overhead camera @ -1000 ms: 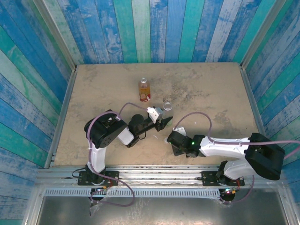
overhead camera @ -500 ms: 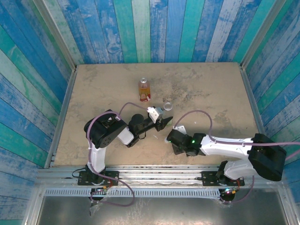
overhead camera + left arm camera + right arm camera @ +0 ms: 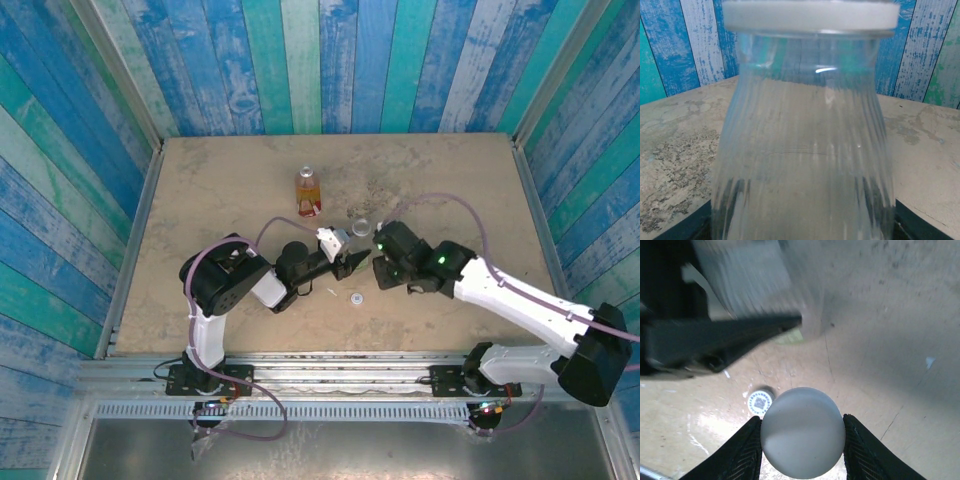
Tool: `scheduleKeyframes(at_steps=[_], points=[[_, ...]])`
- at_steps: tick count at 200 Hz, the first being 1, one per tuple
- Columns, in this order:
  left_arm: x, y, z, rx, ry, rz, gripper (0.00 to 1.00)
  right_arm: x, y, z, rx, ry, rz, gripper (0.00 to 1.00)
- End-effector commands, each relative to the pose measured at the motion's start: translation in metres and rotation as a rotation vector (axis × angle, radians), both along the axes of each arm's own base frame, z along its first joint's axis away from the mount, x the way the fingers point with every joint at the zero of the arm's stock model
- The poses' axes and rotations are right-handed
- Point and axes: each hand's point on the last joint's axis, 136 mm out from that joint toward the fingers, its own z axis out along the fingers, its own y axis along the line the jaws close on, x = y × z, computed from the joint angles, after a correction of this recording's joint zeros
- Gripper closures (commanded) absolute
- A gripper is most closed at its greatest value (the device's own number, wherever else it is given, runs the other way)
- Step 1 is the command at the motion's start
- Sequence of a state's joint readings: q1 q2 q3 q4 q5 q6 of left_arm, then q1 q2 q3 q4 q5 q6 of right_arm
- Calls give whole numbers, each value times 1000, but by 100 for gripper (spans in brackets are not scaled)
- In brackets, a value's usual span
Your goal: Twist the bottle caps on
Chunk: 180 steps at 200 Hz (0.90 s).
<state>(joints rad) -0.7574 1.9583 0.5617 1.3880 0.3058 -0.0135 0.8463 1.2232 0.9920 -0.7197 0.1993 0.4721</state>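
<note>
Two caps concern us. One white bottle cap [image 3: 802, 437] is pinched between the fingers of the right gripper [image 3: 382, 268], held above the worktop [image 3: 450, 190]. The second cap [image 3: 357, 298] lies on the worktop just beside both grippers. Our left gripper [image 3: 352, 262] clasps the pale bottle [image 3: 805, 150], close to the right gripper. The amber bottle [image 3: 308, 192] stands well apart, farther back. We judge three risks: a tilted cap cross-threading, the pale bottle twisting in its hold, or the crowded grippers colliding.

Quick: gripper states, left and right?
Left gripper: closed on the clear bottle.
Right gripper: closed on a white cap.
</note>
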Motion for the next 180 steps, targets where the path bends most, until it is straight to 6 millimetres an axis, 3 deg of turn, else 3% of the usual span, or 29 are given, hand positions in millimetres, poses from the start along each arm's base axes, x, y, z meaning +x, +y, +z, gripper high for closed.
scheduleKeyframes(at_steps=[1, 35, 62, 180], points=[[-8, -6, -30, 86, 65, -37, 43, 6, -1, 25, -51, 6, 105, 57], [-13, -9, -33, 100, 67, -72, 43, 30, 14, 61, -61, -23, 168, 57], [-17, -11, -35, 99, 76, -101, 44, 43, 24, 74, -69, -15, 205, 57], [-20, -16, -38, 93, 86, -136, 44, 56, 37, 54, -110, 96, 237, 57]])
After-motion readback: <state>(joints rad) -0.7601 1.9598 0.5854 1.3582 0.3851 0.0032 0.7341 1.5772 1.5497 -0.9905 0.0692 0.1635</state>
